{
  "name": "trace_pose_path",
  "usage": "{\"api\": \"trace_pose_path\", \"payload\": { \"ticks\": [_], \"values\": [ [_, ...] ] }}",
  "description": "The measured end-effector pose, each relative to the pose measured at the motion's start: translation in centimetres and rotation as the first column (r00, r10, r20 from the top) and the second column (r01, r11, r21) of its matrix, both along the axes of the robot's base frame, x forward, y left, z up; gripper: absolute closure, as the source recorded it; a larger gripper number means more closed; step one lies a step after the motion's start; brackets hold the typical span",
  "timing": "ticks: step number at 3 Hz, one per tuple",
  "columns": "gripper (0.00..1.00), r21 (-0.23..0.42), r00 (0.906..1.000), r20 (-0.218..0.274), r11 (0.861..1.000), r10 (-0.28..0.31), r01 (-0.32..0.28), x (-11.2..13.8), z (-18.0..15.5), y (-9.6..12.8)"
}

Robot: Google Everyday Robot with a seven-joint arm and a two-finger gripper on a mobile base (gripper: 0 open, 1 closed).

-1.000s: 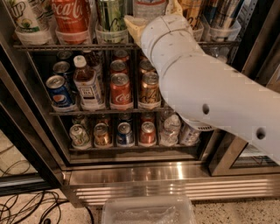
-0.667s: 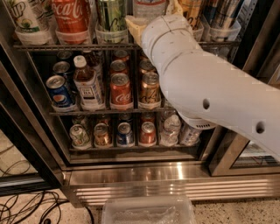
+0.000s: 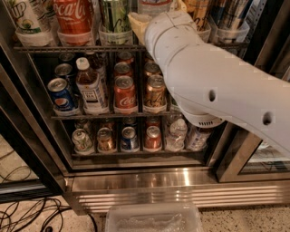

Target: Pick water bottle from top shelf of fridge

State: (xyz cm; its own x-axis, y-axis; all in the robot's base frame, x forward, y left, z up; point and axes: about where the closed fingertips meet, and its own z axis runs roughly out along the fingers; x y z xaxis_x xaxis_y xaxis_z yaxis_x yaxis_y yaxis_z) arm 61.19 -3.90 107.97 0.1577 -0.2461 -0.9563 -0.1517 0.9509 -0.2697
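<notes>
The fridge stands open in front of me, with wire racks of drinks. On the top shelf, tall cans stand in clear tubs. The water bottle shows only as a clear ribbed lower part at the top edge, behind my wrist. My white arm reaches in from the right. Its gripper is at the top shelf, right at the base of the water bottle, and the wrist hides most of it.
A Coca-Cola can and a green can stand left of the gripper. The middle rack holds a Pepsi can, an amber tea bottle and more cans. Small clear bottles stand on the lowest rack. A clear bin and cables are on the floor.
</notes>
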Motion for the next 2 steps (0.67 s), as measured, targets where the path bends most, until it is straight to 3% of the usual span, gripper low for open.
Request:
{"api": "trace_pose_path", "payload": {
  "ticks": [1, 2],
  "values": [
    [0.33, 0.016, 1.0, -0.007, 1.0, 0.0, 0.0, 0.33, 0.18, 0.04],
    [0.52, 0.033, 0.9997, -0.023, 0.999, 0.002, -0.001, 0.68, 0.1, 0.04]
  ]
}}
